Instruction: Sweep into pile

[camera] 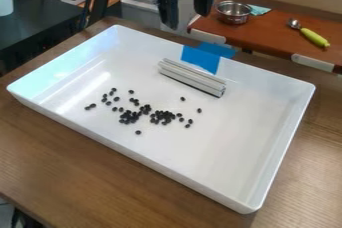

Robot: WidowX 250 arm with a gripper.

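My gripper [185,9] hangs at the top of the view, above the back edge of the white tray [267,174], its two fingers apart with nothing between them. Small black beans [130,117] are scattered over the tray floor left of centre, densest in two clusters side by side, with single ones around them. A pale ridged bar [192,78] lies on the tray floor near the back wall, below the gripper and apart from it.
Blue tape [201,58] is stuck on the tray's back wall. Behind stand a metal bowl [234,12] and a green-handled scoop [314,37] on a reddish-brown board [267,34]. Tray walls rise on all sides.
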